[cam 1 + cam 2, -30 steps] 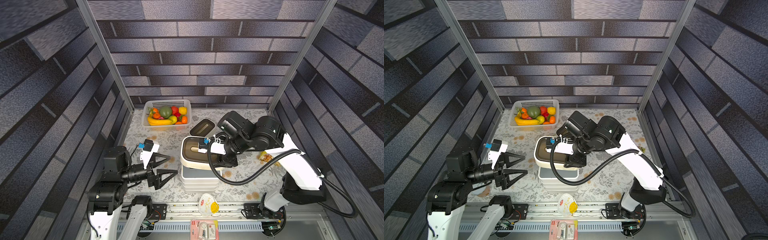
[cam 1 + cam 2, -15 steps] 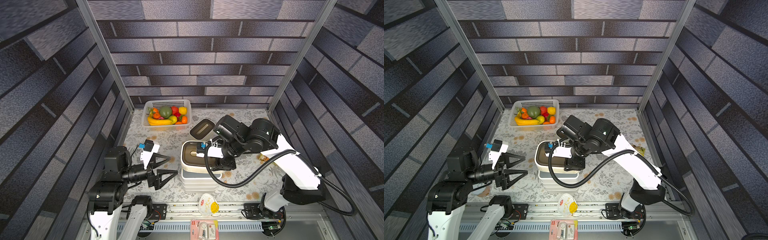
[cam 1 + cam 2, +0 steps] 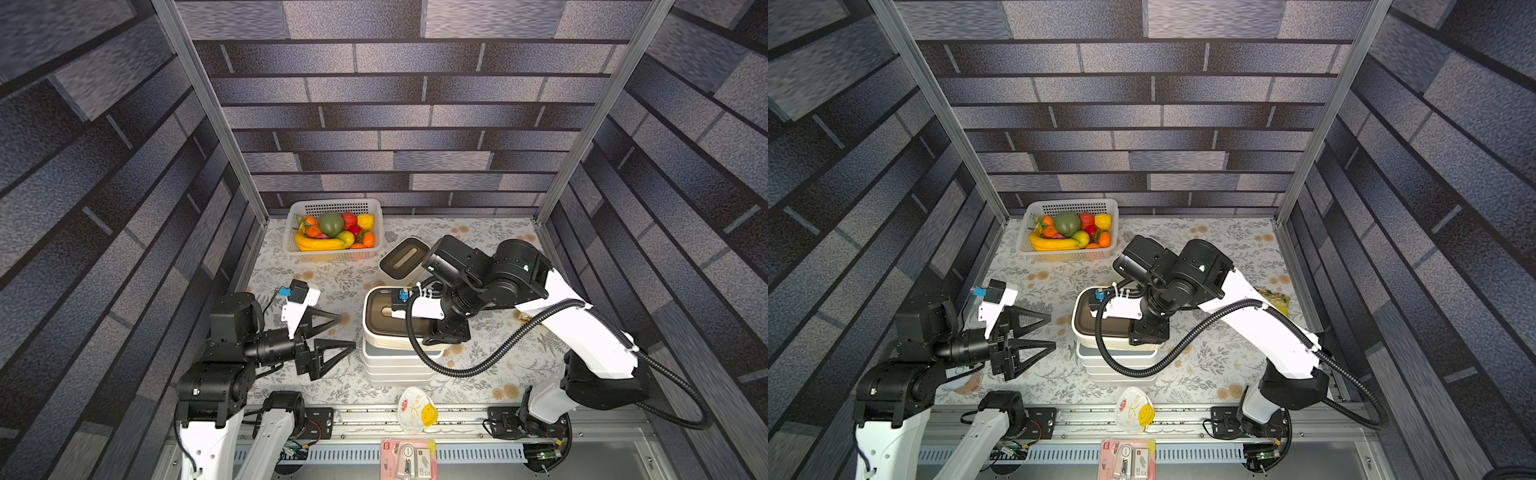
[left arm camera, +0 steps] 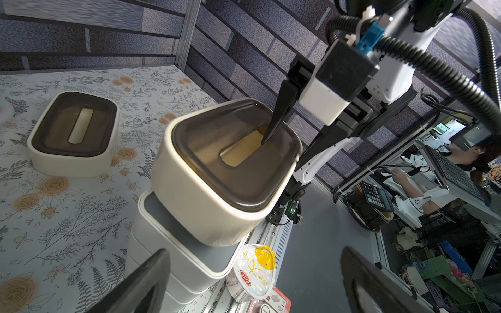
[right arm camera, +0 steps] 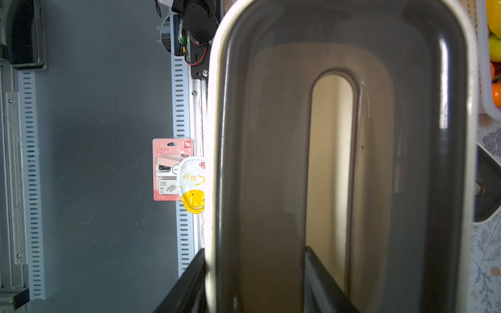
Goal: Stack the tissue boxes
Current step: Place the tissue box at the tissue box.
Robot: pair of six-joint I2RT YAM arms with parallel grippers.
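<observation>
- Over the middle of the floral table (image 3: 478, 374), the right gripper (image 5: 254, 252) is clamped on the cream tissue box with the dark-brown lid (image 3: 376, 316). One finger goes down through the lid slot and the other runs outside the near wall. Pinching one wall is probably the only grip available, since the box looks too wide to span.
- That box hangs just above the stack of white, grey-lidded tissue boxes (image 3: 395, 365). It sits askew and overhangs the top grey lid (image 4: 173, 216), so it likely needs squaring up before release.
- The left gripper (image 3: 345, 332) is spread wide and holds nothing. It waits beside the stack, facing it, perhaps ready to steady it.
- The second cream tissue box (image 3: 401, 259) rests on the table behind the stack, near the fruit basket (image 3: 332, 203), probably next in line.
- I cannot tell whether the held box touches the lid below.
- The right arm hides the stack's far side, and the layers are hard to count.
- In one top view the arm hides the second cream box.
- The outer finger is hidden behind the box wall in the left wrist view.
</observation>
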